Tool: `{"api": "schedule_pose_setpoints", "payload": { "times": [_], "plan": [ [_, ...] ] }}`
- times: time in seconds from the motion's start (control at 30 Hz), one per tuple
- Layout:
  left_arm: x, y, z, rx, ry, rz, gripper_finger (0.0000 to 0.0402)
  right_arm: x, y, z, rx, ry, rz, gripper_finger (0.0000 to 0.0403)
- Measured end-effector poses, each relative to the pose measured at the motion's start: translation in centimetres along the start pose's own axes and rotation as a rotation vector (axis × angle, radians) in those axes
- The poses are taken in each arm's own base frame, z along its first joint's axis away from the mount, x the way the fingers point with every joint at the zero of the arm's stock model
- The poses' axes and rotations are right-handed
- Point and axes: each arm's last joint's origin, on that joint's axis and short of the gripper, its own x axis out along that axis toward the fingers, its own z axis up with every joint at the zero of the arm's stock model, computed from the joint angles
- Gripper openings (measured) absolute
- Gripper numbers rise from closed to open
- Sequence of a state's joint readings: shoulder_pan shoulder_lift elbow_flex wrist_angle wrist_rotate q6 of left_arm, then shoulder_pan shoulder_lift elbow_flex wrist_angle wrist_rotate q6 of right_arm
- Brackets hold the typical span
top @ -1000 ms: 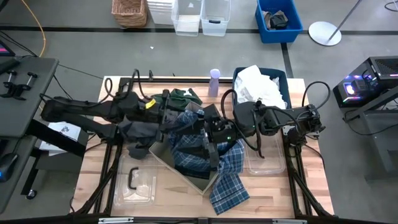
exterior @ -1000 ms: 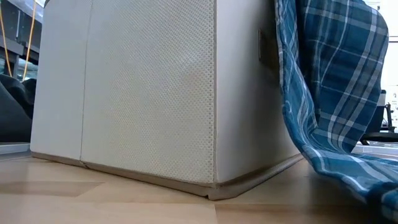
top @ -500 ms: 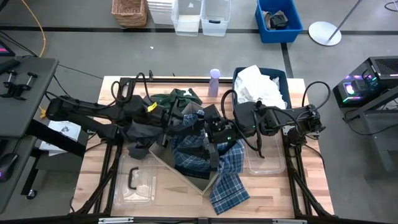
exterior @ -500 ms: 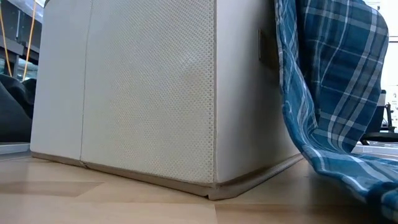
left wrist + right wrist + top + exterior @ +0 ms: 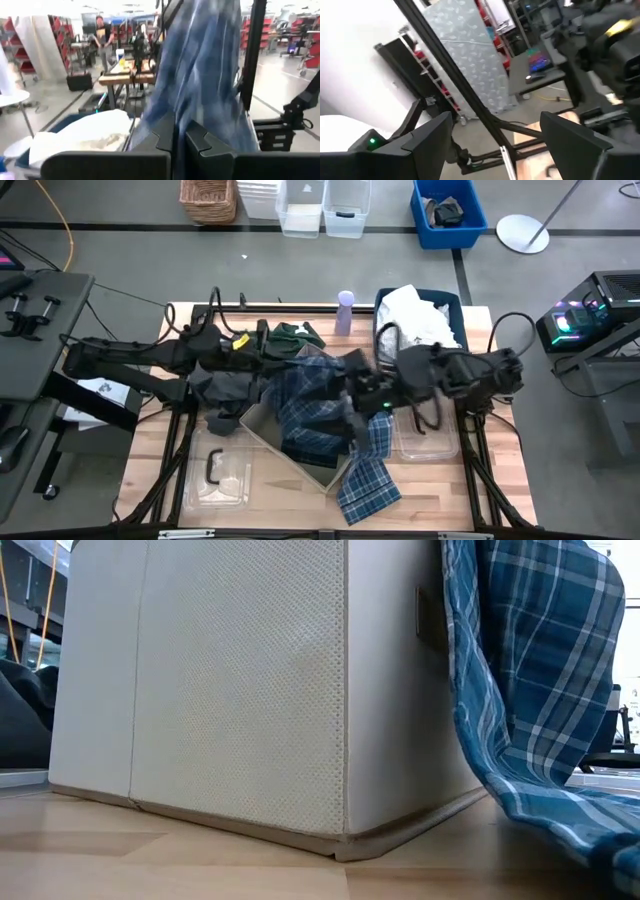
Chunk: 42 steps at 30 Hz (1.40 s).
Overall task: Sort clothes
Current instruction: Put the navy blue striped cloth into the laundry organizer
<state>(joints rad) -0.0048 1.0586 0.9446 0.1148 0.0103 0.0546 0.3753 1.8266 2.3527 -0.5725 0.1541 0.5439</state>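
Note:
A blue-and-white plaid shirt (image 5: 318, 430) is draped over the beige fabric box (image 5: 258, 430). Its lower part (image 5: 530, 710) hangs down the box's side onto the table. My left gripper (image 5: 181, 132) reaches in level from the table's left and is shut on the shirt's upper part. My right gripper (image 5: 495, 120) hovers open over the shirt (image 5: 352, 385) with nothing between its fingers. A dark green garment (image 5: 292, 335) lies at the far side. A dark grey one (image 5: 225, 395) lies left of the box. White clothes (image 5: 415, 320) fill the dark blue bin (image 5: 458, 310). My left gripper pinches a bunch of the plaid shirt's cloth (image 5: 182, 107) between its two fingers (image 5: 165, 135), coming in level from the table's left. How many layers it has cannot be told. The rest of the shirt stays draped on the box.
A clear plastic tray (image 5: 215, 475) lies near the front left, and another (image 5: 428, 442) lies under my right arm. A lilac bottle (image 5: 345, 310) stands at the far edge beside the bin. The beige box (image 5: 200, 690) fills most of the low view.
My right arm has drawn back a little toward the table's right edge, still over the shirt. The shirt's hanging part has kept still on the box and table.

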Motion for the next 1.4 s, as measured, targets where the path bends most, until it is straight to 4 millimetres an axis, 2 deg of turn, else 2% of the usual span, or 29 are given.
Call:
{"api": "schedule_pose_setpoints", "payload": {
  "times": [0.1, 0.27, 0.47, 0.53, 0.67, 0.77, 0.83, 0.97, 1.03, 1.13, 1.27, 1.4],
  "plan": [
    [-0.6, 0.0, -0.4, -0.019, 0.026, 0.002, 0.0000, -1.1, 0.6, 0.0, -0.001, -0.003, -0.022, 0.0298],
    [-0.8, -0.3, -1.3, -0.038, 0.097, -0.014, 0.0000, -1.7, 0.8, -0.3, 0.006, -0.006, -0.084, 0.0298],
    [0.8, -0.8, -0.5, -0.094, -0.053, -0.089, 0.0000, -1.9, 0.6, 0.7, -0.026, -0.049, -0.061, 0.0298],
    [1.6, -0.9, -0.8, -0.096, -0.004, -0.093, 0.0000, -1.7, 0.2, 0.7, -0.021, -0.036, -0.061, 0.0298],
    [2.3, -1.1, -2.9, -0.096, 0.212, -0.096, 0.0000, -1.4, -0.2, 0.2, -0.007, -0.003, -0.084, 0.0298],
    [1.0, -1.1, -4.6, -0.113, 0.425, -0.084, 0.0000, -1.4, -0.2, -0.1, 0.006, 0.026, -0.090, 0.0298],
    [-0.5, -1.1, -6.1, -0.134, 0.538, -0.061, 0.0000, -2.1, 0.2, 0.3, 0.015, 0.016, -0.081, 0.0298],
    [-3.4, -1.2, -7.4, -0.213, 0.519, 0.009, 0.0000, -3.4, 0.9, 0.9, -0.040, -0.046, -0.122, 0.0298],
    [-4.3, -1.0, -7.1, -0.253, 0.436, 0.039, 0.0000, -3.9, 1.1, 1.1, -0.055, -0.084, -0.162, 0.0298],
    [-4.8, -1.2, -5.9, -0.252, 0.331, 0.017, 0.0000, -4.2, 0.6, 1.7, -0.024, -0.096, -0.167, 0.0298],
    [-5.1, -1.3, -2.6, -0.195, 0.191, -0.045, 0.0001, -3.8, 0.0, 1.9, 0.016, -0.056, -0.109, 0.0298],
    [-5.5, -1.4, -0.1, -0.145, 0.192, -0.105, 0.0027, -3.7, -0.2, 1.8, 0.017, -0.039, -0.108, 0.0298]
  ]
}}
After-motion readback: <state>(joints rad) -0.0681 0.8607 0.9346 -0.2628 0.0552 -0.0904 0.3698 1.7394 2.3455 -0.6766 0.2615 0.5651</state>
